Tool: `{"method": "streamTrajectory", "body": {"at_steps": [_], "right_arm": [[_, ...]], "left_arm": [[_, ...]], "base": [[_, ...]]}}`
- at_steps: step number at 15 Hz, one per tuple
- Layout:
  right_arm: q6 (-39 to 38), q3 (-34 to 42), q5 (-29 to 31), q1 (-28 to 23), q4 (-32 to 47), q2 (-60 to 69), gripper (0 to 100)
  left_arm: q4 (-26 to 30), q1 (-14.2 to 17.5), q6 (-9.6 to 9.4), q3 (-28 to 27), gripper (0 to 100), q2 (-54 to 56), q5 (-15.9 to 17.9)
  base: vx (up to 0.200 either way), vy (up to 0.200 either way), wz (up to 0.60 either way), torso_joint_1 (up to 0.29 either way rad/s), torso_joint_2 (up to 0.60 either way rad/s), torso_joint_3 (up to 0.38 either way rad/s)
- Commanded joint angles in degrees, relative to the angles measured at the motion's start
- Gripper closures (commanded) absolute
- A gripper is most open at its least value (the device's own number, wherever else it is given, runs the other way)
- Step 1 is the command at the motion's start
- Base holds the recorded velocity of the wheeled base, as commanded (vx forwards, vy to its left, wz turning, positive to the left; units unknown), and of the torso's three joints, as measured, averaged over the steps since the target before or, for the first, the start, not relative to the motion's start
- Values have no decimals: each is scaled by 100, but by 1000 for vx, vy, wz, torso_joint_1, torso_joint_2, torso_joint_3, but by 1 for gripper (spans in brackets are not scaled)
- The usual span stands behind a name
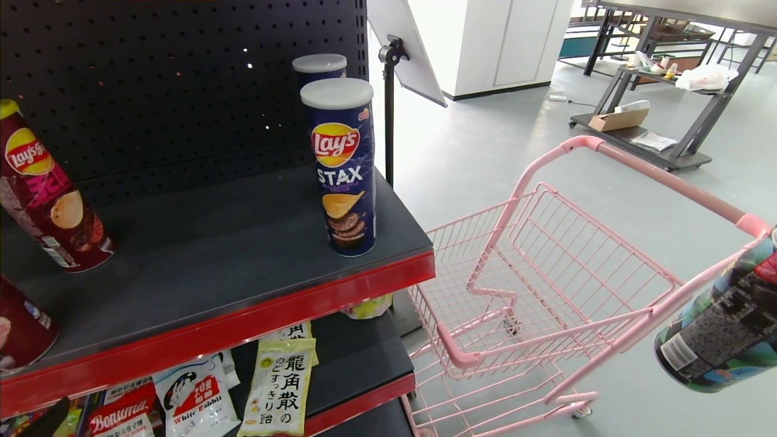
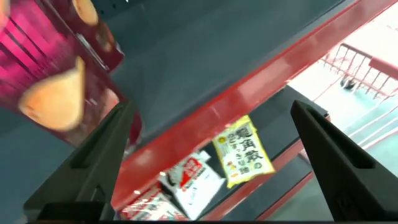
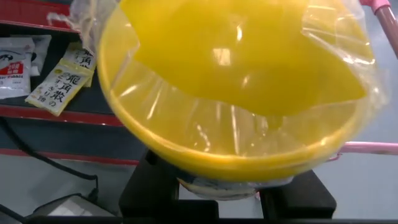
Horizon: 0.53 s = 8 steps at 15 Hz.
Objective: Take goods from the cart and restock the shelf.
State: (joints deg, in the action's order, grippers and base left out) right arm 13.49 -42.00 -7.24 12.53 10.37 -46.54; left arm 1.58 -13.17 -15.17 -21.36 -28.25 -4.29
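Yellow-lidded can [image 3: 236, 93] clamped in right gripper [image 3: 227, 193], head view lower right, by pink cart [image 1: 546, 255]. Left gripper [image 2: 211, 155] spread, holding nothing, near maroon can [image 2: 56, 74] with chip picture.

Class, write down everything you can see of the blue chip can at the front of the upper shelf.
The blue can is a tall cylinder with a pale plastic lid on. Its dark blue wrap shows a red-and-yellow logo, white lettering and pictured chips. It stands upright near the front right corner of the dark shelf, just behind the red edge. A similar can stands right behind it; whether they touch cannot be told. Nothing else touches it.
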Motion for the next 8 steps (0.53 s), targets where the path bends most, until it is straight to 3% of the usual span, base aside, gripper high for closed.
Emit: {"method": "streamTrajectory", "body": {"at_steps": [1, 3, 5, 8], "right_arm": [[4, -37, -5, -5, -9, -180, 100], [13, -19, 12, -5, 0, -215, 100], [22, 7, 30, -5, 0, -215, 100], [22, 7, 39, -23, 0, -215, 100]], "left_arm": [[9, 7, -153, -44, 0, -76, -10], [9, 7, -180, -70, 0, -111, -19], [26, 16, -285, -61, 0, -111, -89], [26, 16, -329, -70, 0, -129, -212]], "base": [[0, 0, 0, 217, -588, -378], [0, 0, 0, 229, -613, -391], [0, 0, 0, 122, -320, -188], [-200, 0, 0, 27, -33, -30]]}}
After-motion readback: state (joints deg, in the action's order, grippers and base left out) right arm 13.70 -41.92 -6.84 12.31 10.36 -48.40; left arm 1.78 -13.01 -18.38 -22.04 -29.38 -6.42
